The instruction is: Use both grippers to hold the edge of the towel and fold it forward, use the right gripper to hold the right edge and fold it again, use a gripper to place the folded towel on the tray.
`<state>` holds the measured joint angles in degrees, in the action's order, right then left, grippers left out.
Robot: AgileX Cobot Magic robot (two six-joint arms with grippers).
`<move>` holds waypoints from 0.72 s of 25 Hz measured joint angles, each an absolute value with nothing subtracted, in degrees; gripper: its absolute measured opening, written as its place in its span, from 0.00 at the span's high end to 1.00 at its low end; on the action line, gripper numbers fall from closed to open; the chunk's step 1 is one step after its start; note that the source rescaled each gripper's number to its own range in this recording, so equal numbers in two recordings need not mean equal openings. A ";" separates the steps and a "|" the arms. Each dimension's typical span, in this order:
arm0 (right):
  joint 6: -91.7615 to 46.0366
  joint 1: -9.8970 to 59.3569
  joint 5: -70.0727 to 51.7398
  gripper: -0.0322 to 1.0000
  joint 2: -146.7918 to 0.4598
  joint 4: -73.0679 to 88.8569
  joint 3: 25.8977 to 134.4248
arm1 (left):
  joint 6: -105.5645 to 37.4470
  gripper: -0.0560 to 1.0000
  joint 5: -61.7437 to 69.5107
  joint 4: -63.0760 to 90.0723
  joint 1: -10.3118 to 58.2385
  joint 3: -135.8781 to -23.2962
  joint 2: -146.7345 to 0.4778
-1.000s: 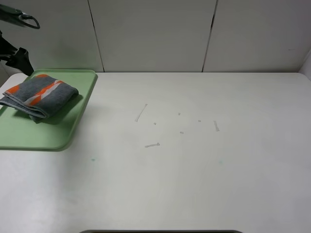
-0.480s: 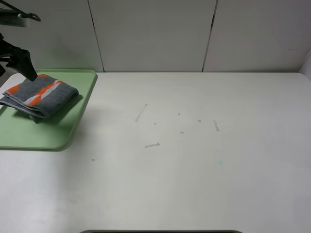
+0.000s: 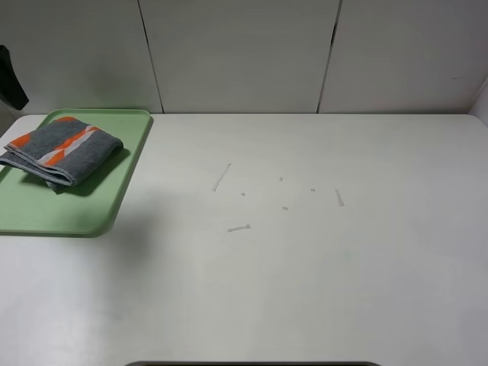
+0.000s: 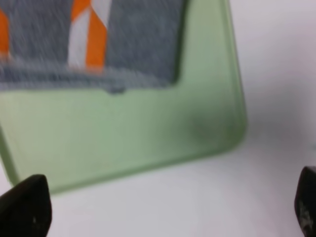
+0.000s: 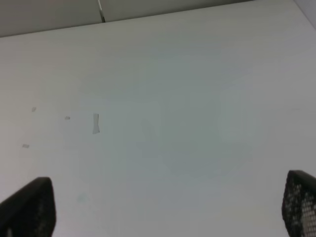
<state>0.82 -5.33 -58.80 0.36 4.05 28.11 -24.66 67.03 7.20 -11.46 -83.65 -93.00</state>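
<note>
Folded towel (image 3: 62,149) resting inside the green tray (image 3: 114,194) at the far-left corner of the desk (image 3: 305,267), its long axis running from near-left to far-right. The left pincer (image 4: 163,207) hangs above the tray's near edge with its tips spread wide and nothing between them; the towel lies just beyond it, toward the tray's far side. The right pincer (image 5: 163,207) is likewise spread and empty over bare desk, well apart from the tray, so the left arm is the nearer. Compared with half a second earlier, the left arm has withdrawn from the towel's far-left corner and shows only as a dark sliver at the left border. Placement appears complete.
</note>
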 joint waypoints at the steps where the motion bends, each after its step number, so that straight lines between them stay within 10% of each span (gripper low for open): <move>1: 0.82 -5.33 -58.80 0.00 0.36 4.05 28.11 | -24.66 0.01 67.03 7.20 -11.46 -83.65 -92.13; 18: 0.82 -5.33 -58.80 0.00 0.36 4.05 28.11 | -22.12 0.04 67.23 8.27 -11.46 -65.05 -60.03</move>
